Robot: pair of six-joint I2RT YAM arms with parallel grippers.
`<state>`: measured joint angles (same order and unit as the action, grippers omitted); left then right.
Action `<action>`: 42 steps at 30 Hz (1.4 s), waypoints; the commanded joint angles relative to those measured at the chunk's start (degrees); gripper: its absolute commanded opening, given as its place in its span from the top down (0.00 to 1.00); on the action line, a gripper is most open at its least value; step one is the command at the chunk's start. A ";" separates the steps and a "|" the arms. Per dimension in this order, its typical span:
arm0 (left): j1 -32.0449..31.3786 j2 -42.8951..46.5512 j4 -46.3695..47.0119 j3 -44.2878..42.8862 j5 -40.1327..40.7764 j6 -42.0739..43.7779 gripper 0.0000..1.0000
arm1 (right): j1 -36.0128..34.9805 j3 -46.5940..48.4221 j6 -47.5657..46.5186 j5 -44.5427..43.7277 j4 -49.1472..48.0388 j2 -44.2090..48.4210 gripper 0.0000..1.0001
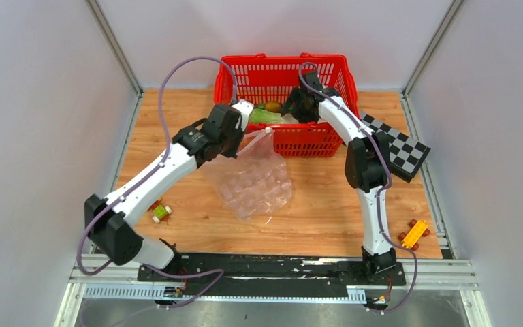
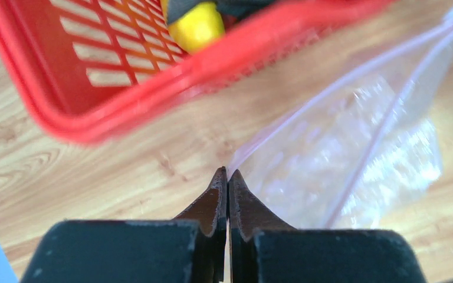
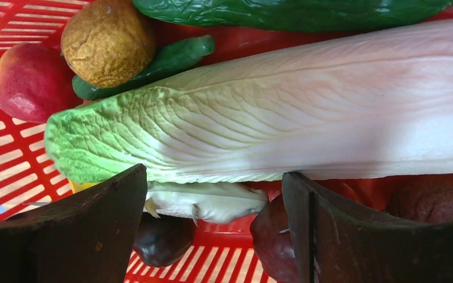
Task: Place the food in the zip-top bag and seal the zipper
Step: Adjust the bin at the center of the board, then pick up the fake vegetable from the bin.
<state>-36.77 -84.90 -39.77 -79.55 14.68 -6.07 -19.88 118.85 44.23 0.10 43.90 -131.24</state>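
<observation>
The clear zip-top bag (image 1: 255, 182) hangs from my left gripper over the wood table in front of the red basket (image 1: 317, 144). My left gripper (image 2: 227, 172) is shut on the corner of the bag's mouth edge, where the pale zipper strip (image 2: 330, 88) starts. My right gripper (image 3: 212, 194) is open inside the basket, just above the long pale-green lettuce (image 3: 283, 112). Around the lettuce lie a dark green cucumber (image 3: 295, 12), a small green chili (image 3: 171, 56), a red apple (image 3: 26, 79), a brownish round fruit (image 3: 107, 40) and dark red fruit (image 3: 271, 236). A yellow lemon (image 2: 197, 26) shows in the left wrist view.
A checkerboard card (image 1: 398, 146) lies right of the basket. An orange toy car (image 1: 414, 234) sits at the near right. Small toy blocks (image 1: 160, 211) lie by the left arm. Grey walls close the sides.
</observation>
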 commanded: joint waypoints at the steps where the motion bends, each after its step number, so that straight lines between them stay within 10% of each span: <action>1: -0.11 10.69 -6.96 1.08 -8.07 -0.84 1.00 | -1.06 3.05 6.87 -3.93 4.73 -3.69 0.15; 9: -0.14 20.87 -22.46 -3.13 -4.33 0.13 1.00 | -3.02 1.54 23.22 -8.88 8.61 -1.48 0.13; 25: -0.14 20.49 -33.20 -7.71 -2.24 -0.91 1.00 | -3.55 8.63 26.38 -11.83 11.83 -11.25 0.02; 42: -2.24 21.23 -26.31 0.51 -9.36 -4.20 1.00 | -3.41 0.91 12.86 -10.12 1.23 -1.78 1.00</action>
<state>-38.57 -64.51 -69.14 -79.72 6.59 -8.86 -23.03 123.68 63.24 -9.39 47.29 -134.82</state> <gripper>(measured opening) 0.007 0.086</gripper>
